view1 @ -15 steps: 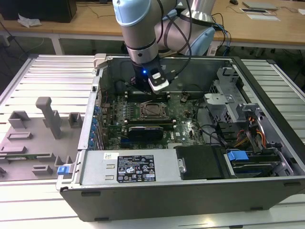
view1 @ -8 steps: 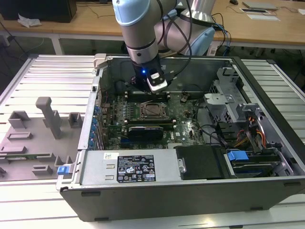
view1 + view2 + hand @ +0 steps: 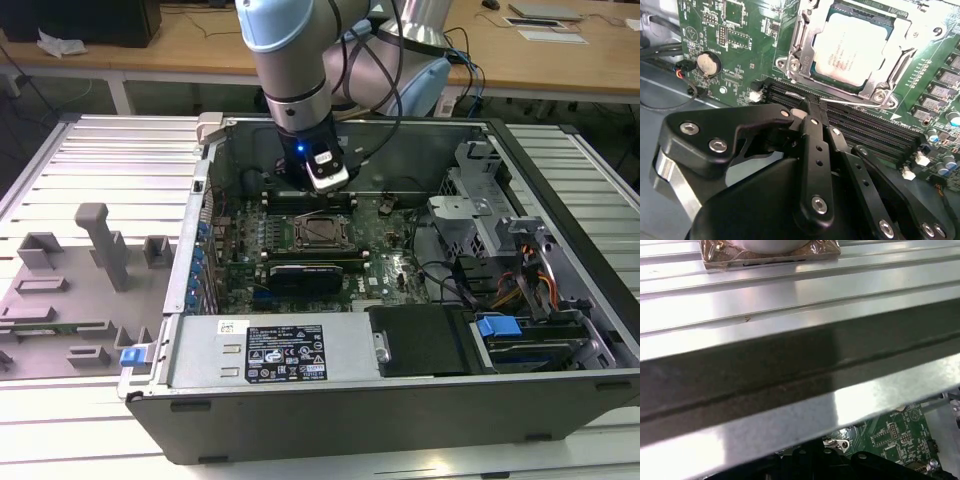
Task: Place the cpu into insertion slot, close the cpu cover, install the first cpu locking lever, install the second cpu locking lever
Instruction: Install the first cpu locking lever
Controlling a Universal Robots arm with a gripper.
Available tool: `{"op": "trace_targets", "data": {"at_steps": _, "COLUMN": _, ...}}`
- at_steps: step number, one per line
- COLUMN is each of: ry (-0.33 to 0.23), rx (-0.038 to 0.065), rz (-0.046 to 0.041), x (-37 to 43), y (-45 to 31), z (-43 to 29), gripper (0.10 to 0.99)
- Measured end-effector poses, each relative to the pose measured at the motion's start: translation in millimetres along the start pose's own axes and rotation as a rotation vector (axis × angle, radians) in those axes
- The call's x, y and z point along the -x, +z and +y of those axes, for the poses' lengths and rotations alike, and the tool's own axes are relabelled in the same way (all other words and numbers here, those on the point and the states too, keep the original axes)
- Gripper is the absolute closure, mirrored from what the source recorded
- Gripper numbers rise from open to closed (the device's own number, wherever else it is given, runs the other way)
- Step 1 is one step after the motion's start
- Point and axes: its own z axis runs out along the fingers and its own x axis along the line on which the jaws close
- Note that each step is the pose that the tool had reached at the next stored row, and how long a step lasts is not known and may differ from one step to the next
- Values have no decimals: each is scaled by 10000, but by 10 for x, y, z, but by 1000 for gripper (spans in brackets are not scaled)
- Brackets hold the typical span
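The gripper (image 3: 809, 102) hangs over the memory slots (image 3: 860, 131), fingers pinched together on nothing. The cpu (image 3: 852, 49) already sits in the insertion slot (image 3: 322, 232), cover (image 3: 875, 90) down. It's 1 light, fragile chip; edges only.

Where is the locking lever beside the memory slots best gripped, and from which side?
Grip the lever probably on its thin straight rod, coming from above and pinching across it. It lies low between the cover and the memory slots, so a sideways approach looks blocked.
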Motion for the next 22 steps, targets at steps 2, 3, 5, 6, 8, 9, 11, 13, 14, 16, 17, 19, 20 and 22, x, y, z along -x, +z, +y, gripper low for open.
{"op": "trace_targets", "data": {"at_steps": 2, "ry": 87, "rx": -21, "rz": -17, "x": -2, "y": 8, "z": -2, "gripper": 980}}
{"op": "trace_targets", "data": {"at_steps": 3, "ry": 158, "rx": -36, "rz": -32, "x": -3, "y": 16, "z": -3, "gripper": 980}}
{"op": "trace_targets", "data": {"at_steps": 5, "ry": 231, "rx": -53, "rz": -45, "x": -6, "y": 28, "z": -5, "gripper": 980}}
{"op": "trace_targets", "data": {"at_steps": 6, "ry": 303, "rx": -69, "rz": -60, "x": -9, "y": 42, "z": -7, "gripper": 980}}
{"op": "trace_targets", "data": {"at_steps": 8, "ry": 370, "rx": -84, "rz": -73, "x": -12, "y": 54, "z": -10, "gripper": 980}}
{"op": "trace_targets", "data": {"at_steps": 9, "ry": 439, "rx": -102, "rz": -86, "x": -15, "y": 68, "z": -12, "gripper": 980}}
{"op": "trace_targets", "data": {"at_steps": 11, "ry": 502, "rx": -118, "rz": -100, "x": -18, "y": 78, "z": -14, "gripper": 980}}
{"op": "trace_targets", "data": {"at_steps": 13, "ry": 569, "rx": -135, "rz": -114, "x": -21, "y": 89, "z": -15, "gripper": 980}}
{"op": "trace_targets", "data": {"at_steps": 14, "ry": 610, "rx": -147, "rz": -123, "x": -22, "y": 96, "z": -16, "gripper": 980}}
{"op": "trace_targets", "data": {"at_steps": 16, "ry": 660, "rx": -160, "rz": -132, "x": -23, "y": 101, "z": -14, "gripper": 980}}
{"op": "trace_targets", "data": {"at_steps": 17, "ry": 673, "rx": -163, "rz": -136, "x": -23, "y": 103, "z": -12, "gripper": 980}}
{"op": "trace_targets", "data": {"at_steps": 19, "ry": 695, "rx": -167, "rz": -140, "x": -18, "y": 106, "z": -7, "gripper": 980}}
{"op": "trace_targets", "data": {"at_steps": 20, "ry": 703, "rx": -169, "rz": -142, "x": -13, "y": 108, "z": -5, "gripper": 980}}
{"op": "trace_targets", "data": {"at_steps": 22, "ry": 713, "rx": -174, "rz": -143, "x": 2, "y": 112, "z": -2, "gripper": 980}}
